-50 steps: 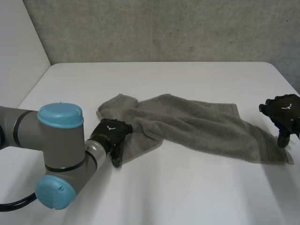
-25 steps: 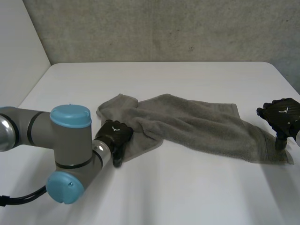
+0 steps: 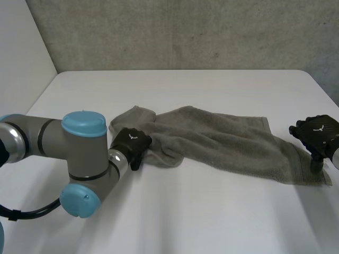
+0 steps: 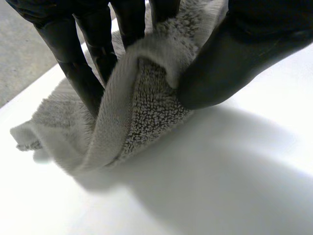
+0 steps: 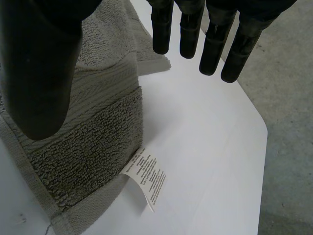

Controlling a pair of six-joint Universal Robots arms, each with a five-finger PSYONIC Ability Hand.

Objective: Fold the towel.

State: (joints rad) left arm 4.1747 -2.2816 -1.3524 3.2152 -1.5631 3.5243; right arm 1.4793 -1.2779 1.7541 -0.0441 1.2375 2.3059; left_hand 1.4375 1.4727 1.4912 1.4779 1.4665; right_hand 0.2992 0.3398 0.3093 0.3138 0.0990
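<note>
Left robot hand [image 3: 131, 145]: fingers and thumb pinched on the towel's left end, with a raised fold of pile between them. Towel [image 3: 222, 138]: grey-green terry, rumpled, left end bunched, lying lengthwise across the white bench [image 3: 212, 211] between the two hands. White care label [image 5: 146, 178] at its right hem. Right robot hand [image 3: 317, 133]: fingers straight, gripping nothing, over the towel's right corner.

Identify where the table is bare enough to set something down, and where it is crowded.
Bare: the table between the towel and the back wall, and the near strip in front of the towel. Crowded: the towel's left end, pinched by the left hand, and its right corner under the right hand.
</note>
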